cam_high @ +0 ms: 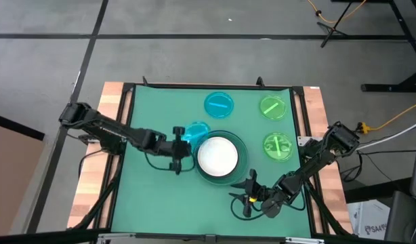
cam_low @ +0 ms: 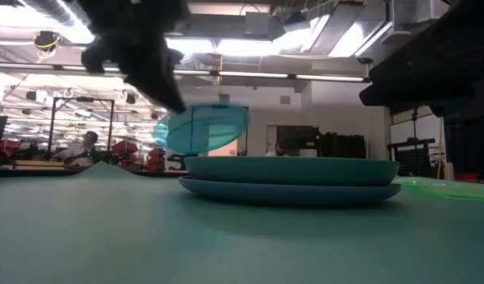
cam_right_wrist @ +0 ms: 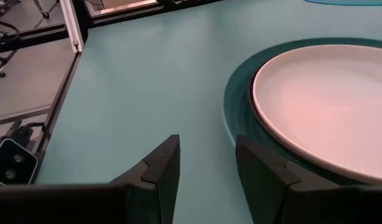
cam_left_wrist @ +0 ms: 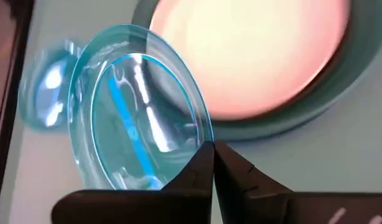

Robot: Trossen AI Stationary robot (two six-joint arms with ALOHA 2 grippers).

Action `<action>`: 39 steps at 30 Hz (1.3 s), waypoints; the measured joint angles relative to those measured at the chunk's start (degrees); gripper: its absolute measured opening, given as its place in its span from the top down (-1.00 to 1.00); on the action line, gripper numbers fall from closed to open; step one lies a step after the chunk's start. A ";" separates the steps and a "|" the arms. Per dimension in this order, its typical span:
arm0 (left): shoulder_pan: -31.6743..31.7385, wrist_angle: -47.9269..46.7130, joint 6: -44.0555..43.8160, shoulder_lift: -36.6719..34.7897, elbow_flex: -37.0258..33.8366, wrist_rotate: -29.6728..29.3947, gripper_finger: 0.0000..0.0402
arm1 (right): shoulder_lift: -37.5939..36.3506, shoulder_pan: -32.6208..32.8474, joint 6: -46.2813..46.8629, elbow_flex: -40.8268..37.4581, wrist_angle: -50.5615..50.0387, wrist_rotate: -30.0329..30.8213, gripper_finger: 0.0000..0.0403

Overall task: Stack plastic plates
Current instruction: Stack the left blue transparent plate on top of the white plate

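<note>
Left pincer (cam_left_wrist: pixel 213 163): clamped on your small translucent cyan plastic plate (cam_left_wrist: pixel 132 112), tilted beside the white-topped stack (cam_high: pixel 218 157).
Right pincer (cam_right_wrist: pixel 206 163): apart, near the stack.
Risk: your rim-only grip could slip.

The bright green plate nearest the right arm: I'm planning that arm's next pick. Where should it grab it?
Probably by the rim. The bright green plate lies flat on the mat, so only its thin edge offers the fingers a bite. Come from the right gripper's own side, at the edge facing it; its fingers are already open.
</note>
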 joint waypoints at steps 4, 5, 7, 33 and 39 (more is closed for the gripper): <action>-3.11 7.51 -0.04 1.89 0.15 -1.12 1.00 | 0.00 0.00 -1.54 0.00 -0.10 0.00 0.27; -3.80 9.20 0.05 2.57 0.15 -1.10 1.00 | 0.00 0.00 -1.60 0.00 -0.20 0.01 0.27; -4.98 13.11 1.25 4.00 0.15 -0.73 1.00 | 0.00 0.00 -1.62 0.00 -0.23 -0.01 0.27; -5.02 18.71 4.62 21.52 8.64 0.06 0.89 | -1.14 1.47 -1.30 0.00 -0.53 -5.90 0.27; -6.10 16.74 2.28 20.91 8.63 0.17 0.59 | -0.90 -0.10 -1.45 0.00 -0.43 -5.53 0.27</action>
